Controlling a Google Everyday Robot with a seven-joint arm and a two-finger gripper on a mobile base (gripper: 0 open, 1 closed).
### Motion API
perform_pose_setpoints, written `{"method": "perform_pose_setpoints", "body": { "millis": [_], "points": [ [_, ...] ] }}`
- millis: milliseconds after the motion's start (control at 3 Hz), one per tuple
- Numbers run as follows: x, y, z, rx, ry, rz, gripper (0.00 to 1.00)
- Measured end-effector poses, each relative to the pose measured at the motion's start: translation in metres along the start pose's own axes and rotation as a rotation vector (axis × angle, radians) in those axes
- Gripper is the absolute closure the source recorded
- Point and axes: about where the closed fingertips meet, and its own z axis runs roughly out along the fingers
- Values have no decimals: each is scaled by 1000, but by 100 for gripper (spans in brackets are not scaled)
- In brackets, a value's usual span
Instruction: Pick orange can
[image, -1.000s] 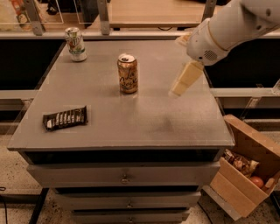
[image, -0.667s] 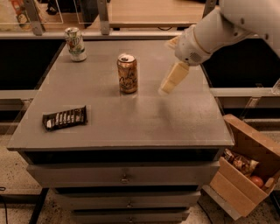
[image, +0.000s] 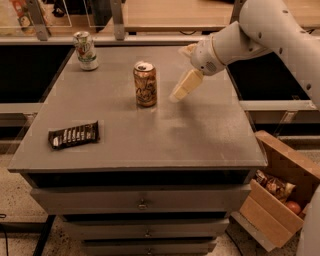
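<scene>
The orange can stands upright near the middle of the grey table top. It has an orange-tan body, dark lettering and a silver top. My gripper comes in from the upper right on a white arm and hangs just above the table. Its cream fingers point down and to the left. It sits a short way to the right of the can and is apart from it. It holds nothing that I can see.
A green-and-white can stands at the table's far left corner. A dark snack bar wrapper lies near the front left. An open cardboard box with items sits on the floor at right. Drawers run below the table top.
My gripper has moved left across the table toward the orange can. The cans and the wrapper have not moved.
</scene>
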Motion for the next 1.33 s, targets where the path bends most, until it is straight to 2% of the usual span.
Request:
{"method": "perform_pose_setpoints", "body": {
  "millis": [333,667,1000,1333],
  "points": [
    [-9,-6,13,-26,-92,14,0],
    [-23,-6,24,-64,-150,13,0],
    [-45,17,4,-95,-184,16,0],
    [-70,42,-20,-107,-185,5,0]
  ]
}}
